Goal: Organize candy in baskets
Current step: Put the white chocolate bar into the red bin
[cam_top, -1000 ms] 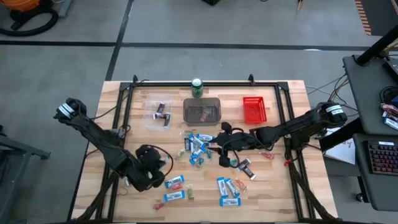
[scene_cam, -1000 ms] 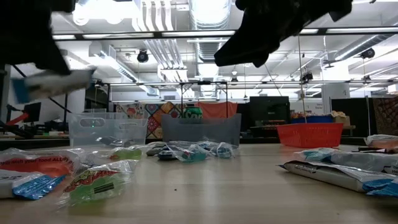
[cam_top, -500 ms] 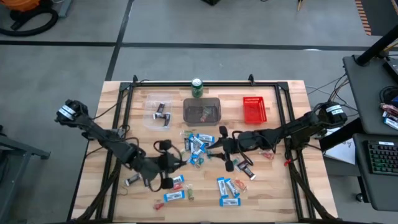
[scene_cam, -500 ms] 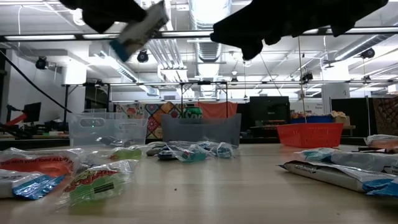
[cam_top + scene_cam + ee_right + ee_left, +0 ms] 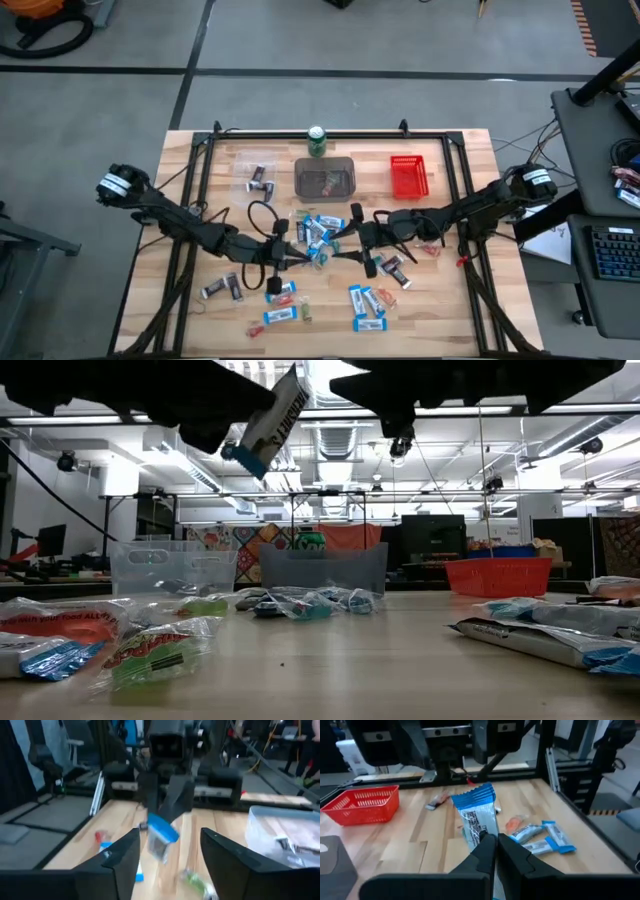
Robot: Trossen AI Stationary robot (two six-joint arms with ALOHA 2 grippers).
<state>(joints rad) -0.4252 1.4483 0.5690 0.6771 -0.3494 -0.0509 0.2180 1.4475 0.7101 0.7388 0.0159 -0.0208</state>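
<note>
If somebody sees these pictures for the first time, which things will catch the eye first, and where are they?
First comes the blue-and-white mini bar pinched in the shut left gripper, raised above the table's middle. Facing it, close by, is the right gripper, its fingers spread open and empty. Next come the loose candy scattered over the wooden table and the red basket at the far side, towards the right.

The tabletop (image 5: 440, 300) is pale wood planks with a matt, lightly grained finish. The blue-and-white bar (image 5: 479, 817) in the left pincer (image 5: 495, 845) has a glossy, crinkled plastic wrapper; loose sweets (image 5: 150, 650) at the lower left of the low view sit in shiny clear film. The red basket (image 5: 362, 805) is slotted plastic, the clear bin (image 5: 170, 568) and grey bin (image 5: 322, 568) smooth translucent plastic. The pincer fingers (image 5: 482, 851) look matt black.
</note>
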